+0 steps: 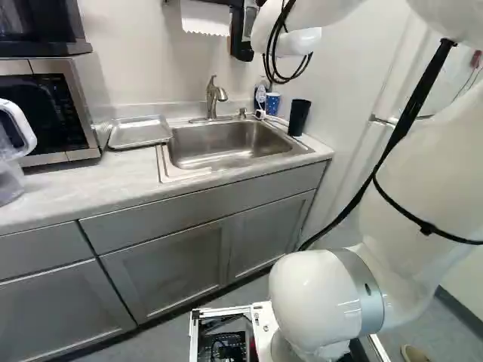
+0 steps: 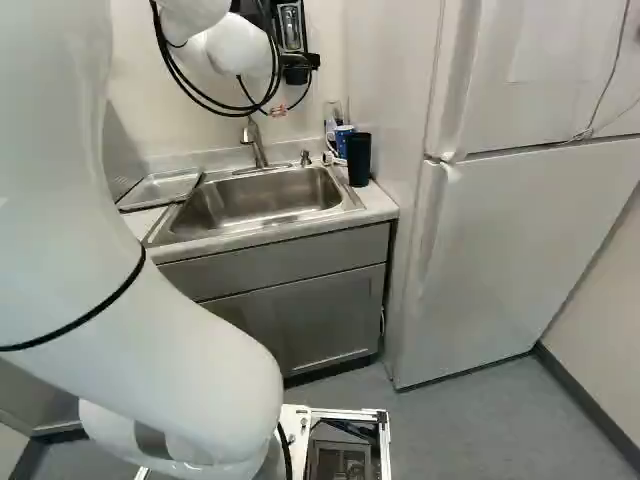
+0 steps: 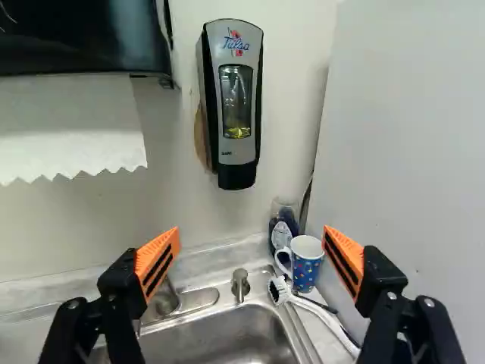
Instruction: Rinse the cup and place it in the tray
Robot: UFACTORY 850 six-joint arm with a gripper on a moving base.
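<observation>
Mostly hidden by the white wrist, my gripper [image 2: 278, 111] shows only a small orange bit in the right base view. In the wrist view the gripper [image 3: 251, 236] is wide open, nothing between its fingers. Ahead of one finger, a blue patterned cup [image 3: 305, 263] with a white handle stands upright behind the sink's corner. A black tumbler [image 1: 299, 117] stands beside that blue cup [image 1: 272, 103]; which one the task means I cannot tell. The metal tray [image 1: 140, 133] lies on the counter beside the sink [image 1: 226, 142], with nothing visible in it. The faucet [image 1: 214, 98] rises behind the basin.
A soap dispenser [image 3: 238, 106] and a paper towel holder [image 3: 83, 38] hang on the wall ahead. A white brush [image 3: 314, 311] lies by the blue cup, with a bottle [image 3: 283, 226] behind. The microwave [image 1: 45, 113] and a clear pitcher [image 1: 9, 162] are left of the tray; a fridge [image 2: 500, 240] stands right of the sink cabinet.
</observation>
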